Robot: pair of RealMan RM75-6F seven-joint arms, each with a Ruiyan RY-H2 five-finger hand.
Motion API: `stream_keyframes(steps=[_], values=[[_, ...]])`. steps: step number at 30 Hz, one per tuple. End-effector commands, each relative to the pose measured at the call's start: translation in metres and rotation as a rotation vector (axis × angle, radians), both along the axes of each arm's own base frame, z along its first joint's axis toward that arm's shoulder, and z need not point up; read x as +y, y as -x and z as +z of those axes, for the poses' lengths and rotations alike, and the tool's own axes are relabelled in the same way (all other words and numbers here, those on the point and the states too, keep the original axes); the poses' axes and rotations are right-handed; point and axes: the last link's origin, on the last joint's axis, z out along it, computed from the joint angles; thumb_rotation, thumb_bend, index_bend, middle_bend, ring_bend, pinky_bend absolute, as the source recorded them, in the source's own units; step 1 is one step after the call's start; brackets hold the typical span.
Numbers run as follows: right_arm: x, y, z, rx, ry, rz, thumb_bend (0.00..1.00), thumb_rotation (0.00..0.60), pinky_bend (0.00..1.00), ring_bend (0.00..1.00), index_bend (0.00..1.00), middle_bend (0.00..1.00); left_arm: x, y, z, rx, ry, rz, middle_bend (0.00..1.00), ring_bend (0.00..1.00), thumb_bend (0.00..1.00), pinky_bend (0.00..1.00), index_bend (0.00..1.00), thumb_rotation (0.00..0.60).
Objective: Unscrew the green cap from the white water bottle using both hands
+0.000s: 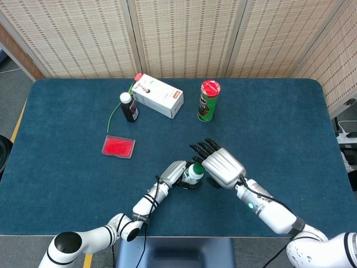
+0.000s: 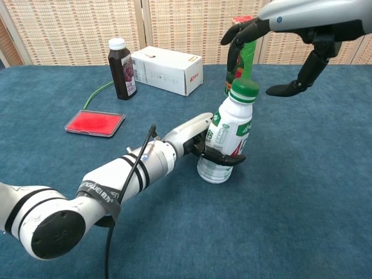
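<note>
Near the bench (image 1: 290,128) front edge, left robot hand (image 2: 195,136) gripping a white bottle (image 2: 226,139) low on its green-printed label, writing too small to read, green cap (image 2: 244,89) on, right robot hand (image 2: 290,35) spread above it, not touching, red-lidded can (image 1: 208,100) behind.

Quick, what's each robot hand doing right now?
Left hand: holding the white bottle.
Right hand: open, holding nothing, fingers spread above the green cap.

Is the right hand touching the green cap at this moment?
Apart. In the chest view the right hand hangs spread above the green cap, with clear space between its fingers and the cap. The left hand grips the white bottle.
</note>
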Motion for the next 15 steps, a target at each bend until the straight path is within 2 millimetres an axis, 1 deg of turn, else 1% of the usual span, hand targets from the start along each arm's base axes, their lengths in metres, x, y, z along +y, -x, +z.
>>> stream_keyframes(steps=[1, 15], values=[[-0.002, 0.001, -0.004, 0.018, 0.006, -0.009, 0.29, 0.600, 0.00, 0.00, 0.26, 0.00, 0.000, 0.000, 0.000, 0.000, 0.000, 0.000, 0.96, 0.63, 0.93, 0.56, 0.71, 0.600], [-0.005, -0.002, -0.014, 0.021, 0.008, -0.027, 0.29, 0.600, 0.00, 0.00, 0.32, 0.00, -0.001, 0.001, -0.001, 0.004, 0.008, -0.001, 0.96, 0.63, 0.93, 0.56, 0.71, 0.600]])
